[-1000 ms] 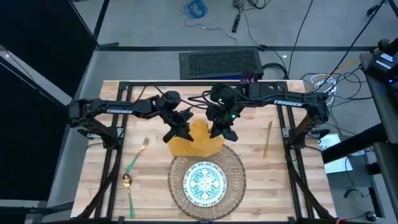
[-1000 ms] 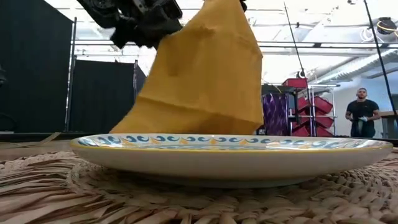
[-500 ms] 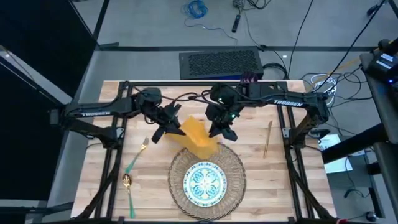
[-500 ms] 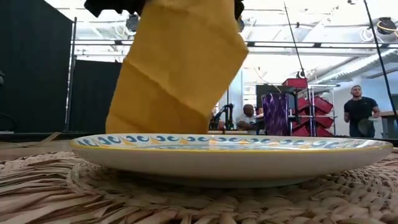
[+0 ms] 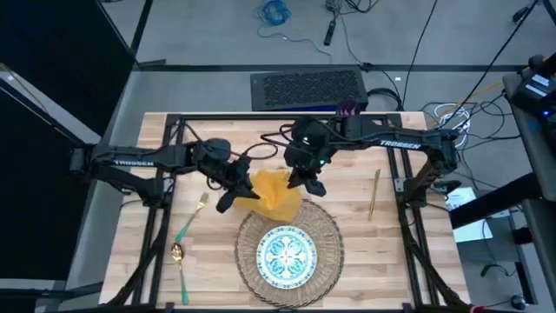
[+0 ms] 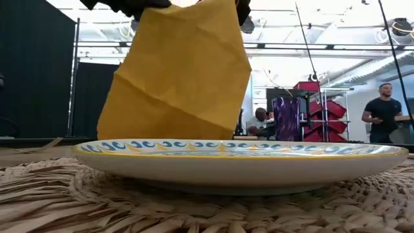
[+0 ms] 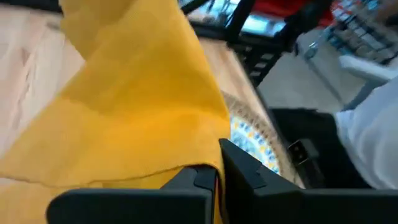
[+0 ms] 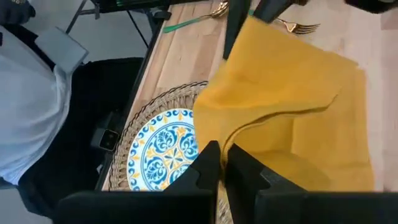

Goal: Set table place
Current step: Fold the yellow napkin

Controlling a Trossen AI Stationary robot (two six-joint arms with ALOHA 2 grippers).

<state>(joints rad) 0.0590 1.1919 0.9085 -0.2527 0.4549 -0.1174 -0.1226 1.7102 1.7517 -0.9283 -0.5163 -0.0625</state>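
A: So, where is the napkin (image 5: pixel 273 193) now, measured from the plate (image 5: pixel 288 256)?

B: It hangs in the air just behind the plate, over the far rim of the placemat (image 5: pixel 246 228), held between the two arms. Seen from above, the left claw (image 5: pixel 233 195) pinches the cloth edge toward the fork (image 5: pixel 192 215), and the right claw (image 5: pixel 310 183) pinches the edge toward the knife (image 5: pixel 373 193). In each wrist view both fingers are closed tight on a fold of yellow cloth.

A: And which way does the cloth run?

B: Its long axis goes across the desk (image 5: pixel 347 222) from one claw to the other. The low view shows it draping down behind the plate; I cannot tell if the lower edge touches the desk.

A: Which arm is nearer to a free place for it?

B: I judge the left one. The bare wood between the fork and the placemat lies directly on its side, while the right claw stands over the placemat's far rim. So the next move probably carries the napkin toward the fork side.
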